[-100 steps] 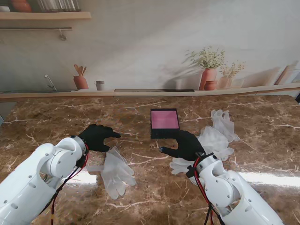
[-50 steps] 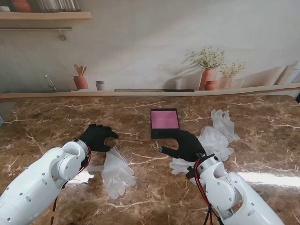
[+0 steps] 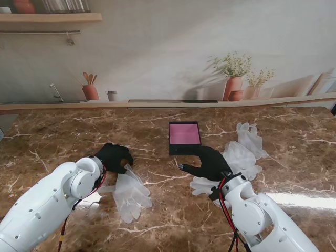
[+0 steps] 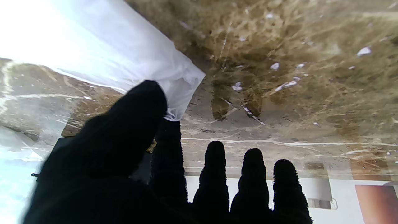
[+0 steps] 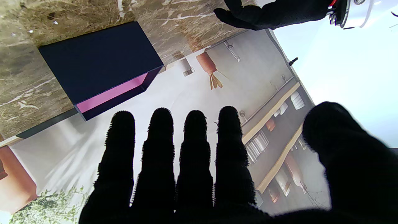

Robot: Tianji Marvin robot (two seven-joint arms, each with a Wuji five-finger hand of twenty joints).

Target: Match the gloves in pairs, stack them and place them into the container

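Note:
A translucent white glove [image 3: 129, 192] lies flat on the marble near my left arm. My left hand [image 3: 113, 156], in a black glove, sits at its cuff end. In the left wrist view the thumb [image 4: 136, 115] and forefinger close on the glove's corner [image 4: 124, 62]; the other fingers stay straight. Several more white gloves [image 3: 244, 152] lie heaped on the right. My right hand [image 3: 208, 163] hovers open at that heap's near-left edge, fingers spread, holding nothing. The dark container [image 3: 184, 137] with a pink floor stands between the hands, just beyond the right fingertips, and is also seen as the container [image 5: 99, 59].
The marble table [image 3: 63, 131] ends at a wall shelf with a printed kitchen backdrop behind it. One glove's fingers [image 3: 201, 186] stick out from under my right wrist. The left hand [image 5: 270, 14] shows in the right wrist view.
My left hand has slid to the right and nearer to the glove's cuff, curling its fingers onto it. The right hand and the gloves have stayed put.

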